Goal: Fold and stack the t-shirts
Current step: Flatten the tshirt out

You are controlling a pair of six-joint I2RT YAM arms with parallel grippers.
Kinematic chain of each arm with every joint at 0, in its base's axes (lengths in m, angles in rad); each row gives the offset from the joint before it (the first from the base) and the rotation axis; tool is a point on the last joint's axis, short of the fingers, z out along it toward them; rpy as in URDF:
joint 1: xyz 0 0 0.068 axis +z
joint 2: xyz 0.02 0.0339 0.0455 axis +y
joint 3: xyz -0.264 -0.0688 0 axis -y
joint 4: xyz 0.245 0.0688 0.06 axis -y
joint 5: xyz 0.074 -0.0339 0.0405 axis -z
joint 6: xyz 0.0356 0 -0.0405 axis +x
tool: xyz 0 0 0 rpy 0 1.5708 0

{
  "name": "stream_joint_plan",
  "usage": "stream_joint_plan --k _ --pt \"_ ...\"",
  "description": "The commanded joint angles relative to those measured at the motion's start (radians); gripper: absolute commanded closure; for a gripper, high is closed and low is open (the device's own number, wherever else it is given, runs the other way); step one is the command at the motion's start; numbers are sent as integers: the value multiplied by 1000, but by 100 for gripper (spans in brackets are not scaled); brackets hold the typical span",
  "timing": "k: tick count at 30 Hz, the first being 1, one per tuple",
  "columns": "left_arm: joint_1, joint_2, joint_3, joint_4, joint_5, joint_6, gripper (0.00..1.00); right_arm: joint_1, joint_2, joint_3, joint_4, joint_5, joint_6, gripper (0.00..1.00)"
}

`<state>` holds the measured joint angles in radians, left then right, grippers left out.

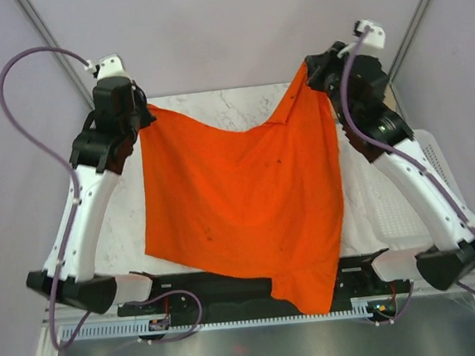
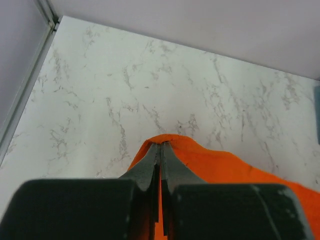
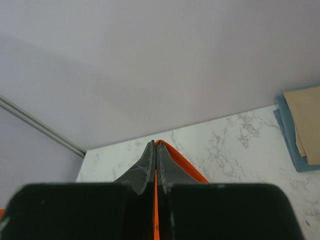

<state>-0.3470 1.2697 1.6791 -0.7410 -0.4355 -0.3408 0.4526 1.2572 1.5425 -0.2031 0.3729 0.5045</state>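
While the left pincer [image 2: 161, 146] and right pincer [image 3: 155, 145] clamp the orange t-shirt [image 1: 240, 203], keep its edge taut, lowering evenly onto the table [image 2: 125, 85].

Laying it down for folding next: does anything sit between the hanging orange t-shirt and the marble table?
Nothing visible does. The left tool and right tool pinch the bright orange cloth t-shirt above the white marble table; beneath the cloth is hidden.

We see the shirt [image 1: 240, 203] as soft matt orange cloth, the table [image 1: 206, 106] smooth white marble-look with grey veins, arm shells [image 1: 87, 216] glossy white plastic, fingers [image 2: 149, 167] matt dark grey, basket [image 1: 388, 215] at right perforated white plastic
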Motion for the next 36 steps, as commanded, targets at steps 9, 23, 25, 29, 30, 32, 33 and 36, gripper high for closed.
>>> stream_joint_plan --k 9,23,25,29,30,32,33,36 --pt "278 378 617 107 389 -127 98 -195 445 695 45 -169 11 100" --pt "279 -36 -135 146 362 -122 98 -219 -115 -135 65 -316 111 100" --pt "279 -131 -310 147 343 -115 98 -221 -235 -322 32 -310 138 100" --pt "279 -265 -609 141 345 -128 98 -221 -381 -624 -85 -322 221 100" --pt "281 -294 -658 138 340 -139 98 -221 -416 -671 -123 -363 226 100" --pt "281 -378 -796 137 317 -184 98 -219 -449 -779 -169 -371 233 100" --pt "281 -398 -835 137 307 -197 98 -221 -484 -814 -221 -400 239 100" --pt "296 -415 -936 127 305 -256 98 -221 -541 -924 -266 -440 259 100"
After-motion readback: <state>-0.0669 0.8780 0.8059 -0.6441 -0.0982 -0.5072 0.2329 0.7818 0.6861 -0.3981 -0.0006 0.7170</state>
